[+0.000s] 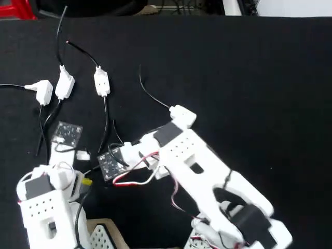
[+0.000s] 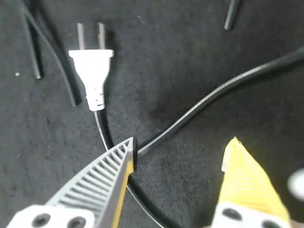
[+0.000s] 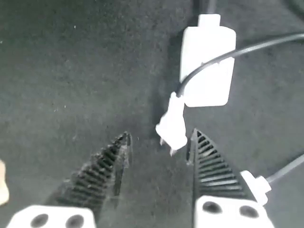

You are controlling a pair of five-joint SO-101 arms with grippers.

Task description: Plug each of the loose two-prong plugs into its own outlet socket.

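2 grippers, fingers apart. Right gripper: close squarely on plug, then turn prongs toward socket. Left gripper: hold off above cord.

A white two-prong plug lies flat just ahead of the left gripper, prongs pointing away, its black cord running back past one fingertip. A second plug lies tilted between the right gripper's fingertips, with a white socket block just beyond.

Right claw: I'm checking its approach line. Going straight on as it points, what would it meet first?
Probably the small white two-prong plug just ahead of the open right claw; the white outlet socket lies beyond it. Depth is hard to judge.
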